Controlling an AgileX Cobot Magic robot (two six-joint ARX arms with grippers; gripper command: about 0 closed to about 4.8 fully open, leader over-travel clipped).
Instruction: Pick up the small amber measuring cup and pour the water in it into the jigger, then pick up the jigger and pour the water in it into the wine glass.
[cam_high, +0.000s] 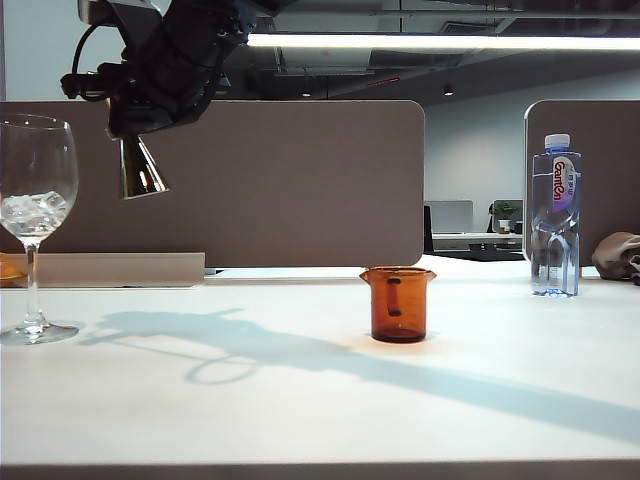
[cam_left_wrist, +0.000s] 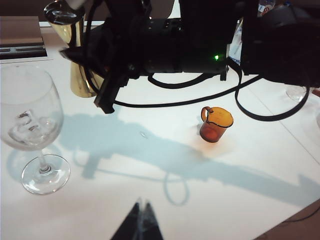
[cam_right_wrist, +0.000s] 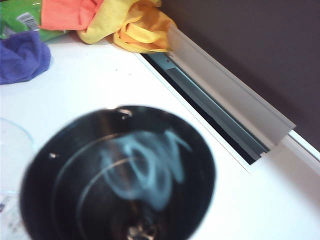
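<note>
Jigger is up in the air, clamped in the right gripper, which has reached across to the left side of the exterior view. Its gold cone hangs just below the black gripper body, well above the table. The right wrist view looks straight down into the jigger's dark upper cup, right under the camera; fingers themselves aren't visible there.

Wine glass stands below and to the left of that gripper, foot on the table, something pale and icy in the bowl. Jigger is near the rim but not over it.

Small amber measuring cup sits upright on the table, well right of and below the right gripper, untouched.

Left gripper is well above the table, fingertips together, holding nothing, well apart from the cup and the glass.

Plastic water bottle stands far right. Coloured cloths lie beyond the jigger in the right wrist view.
</note>
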